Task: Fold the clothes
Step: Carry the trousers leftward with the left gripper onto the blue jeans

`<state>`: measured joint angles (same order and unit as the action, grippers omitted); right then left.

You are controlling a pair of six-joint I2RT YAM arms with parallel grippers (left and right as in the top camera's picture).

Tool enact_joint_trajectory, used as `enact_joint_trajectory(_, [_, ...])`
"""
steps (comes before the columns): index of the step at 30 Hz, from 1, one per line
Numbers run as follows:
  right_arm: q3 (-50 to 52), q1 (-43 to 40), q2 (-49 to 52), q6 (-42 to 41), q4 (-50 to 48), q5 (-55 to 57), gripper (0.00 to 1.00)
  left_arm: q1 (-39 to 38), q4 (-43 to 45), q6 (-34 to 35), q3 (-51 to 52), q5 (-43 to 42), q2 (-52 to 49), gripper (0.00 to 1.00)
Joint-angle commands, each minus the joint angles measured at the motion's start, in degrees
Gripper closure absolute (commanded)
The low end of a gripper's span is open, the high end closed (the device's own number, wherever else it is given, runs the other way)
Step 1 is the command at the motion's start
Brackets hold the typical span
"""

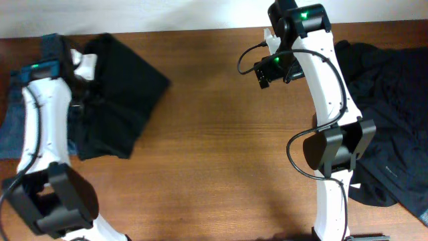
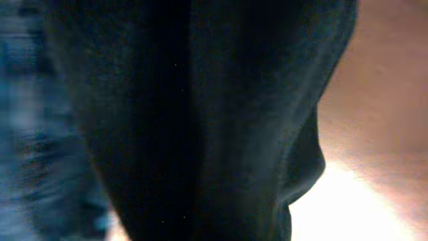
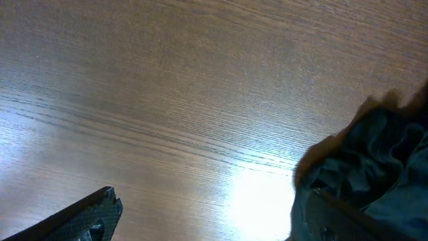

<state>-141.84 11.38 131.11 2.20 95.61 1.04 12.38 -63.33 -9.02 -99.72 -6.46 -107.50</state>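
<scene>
Brown wood covers the desk (image 1: 221, 134), and a white wall (image 1: 167, 13) runs along the back. On the left side a black cloth (image 1: 127, 87) is right by the left claw. It is partly over the blue jeans (image 1: 13, 127). On the right side a black heap (image 1: 388, 87) lies all crumpled, and part of it hangs past the desk edge.

The left claw (image 1: 85, 65) is right over the black cloth. Its own camera sees only dark cloth very close, so I cannot tell if it is open or pinching. The right claw (image 1: 269, 37) is up near the back of the desk, apart from the heap. Only one dark finger (image 3: 93, 214) shows in its camera, but that claw is wide open.

I think the black clothes are soft, light and floppy. They will sag and bunch when lifted. The jeans look thicker and heavier. I would pinch the heap at a loose edge or corner on its near side, not in the thick middle.
</scene>
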Motion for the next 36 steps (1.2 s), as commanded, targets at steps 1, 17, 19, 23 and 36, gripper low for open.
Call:
enact_joint_trajectory(1, [0.2, -0.2, -0.5, 0.3, 0.0, -0.3, 0.07, 3.9, 1.4, -0.3, -1.1, 5.0, 2.2, 1.00])
enact_joint_trajectory(17, [0.2, -0.2, -0.5, 0.3, 0.2, -0.4, 0.07, 15.0, 12.1, -0.3, -1.0, 6.9, 2.2, 1.00])
enact_joint_trajectory(19, [0.2, -0.2, -0.5, 0.3, 0.2, -0.4, 0.07, 16.0, 14.6, -0.3, -1.0, 6.9, 2.2, 1.00])
enact_joint_trajectory(23, [0.2, -0.2, -0.5, 0.3, 0.2, -0.4, 0.07, 17.3, 16.7, -0.3, -1.0, 6.9, 2.2, 1.00])
enact_joint_trajectory(36, [0.2, -0.2, -0.5, 0.3, 0.3, -0.4, 0.07, 21.2, 18.3, -0.3, -1.0, 6.9, 2.1, 1.00])
